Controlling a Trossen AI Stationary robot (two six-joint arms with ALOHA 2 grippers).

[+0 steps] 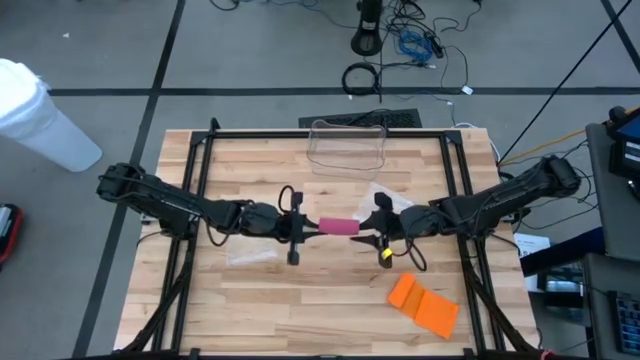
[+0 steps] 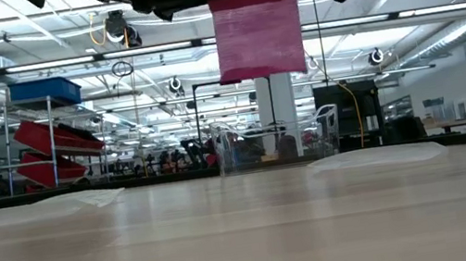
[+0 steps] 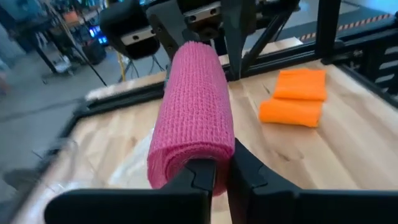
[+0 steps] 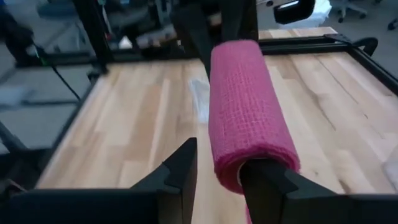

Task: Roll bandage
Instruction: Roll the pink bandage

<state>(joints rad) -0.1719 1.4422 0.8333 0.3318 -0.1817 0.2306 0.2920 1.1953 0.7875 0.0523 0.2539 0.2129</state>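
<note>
Above the desk's (image 1: 300,300) middle, the left claw (image 3: 217,177) clamps the pink bandage (image 1: 338,226) while the right claw (image 4: 219,171) has its part-open jaws at the roll's other end

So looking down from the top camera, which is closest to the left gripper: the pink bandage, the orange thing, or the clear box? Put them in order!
From the left gripper, in the high view:
1. Pink bandage: right at its jaws, mid-table.
2. Clear box: by the table's far edge, middle.
3. Orange thing: farthest, near the front right corner.
</note>
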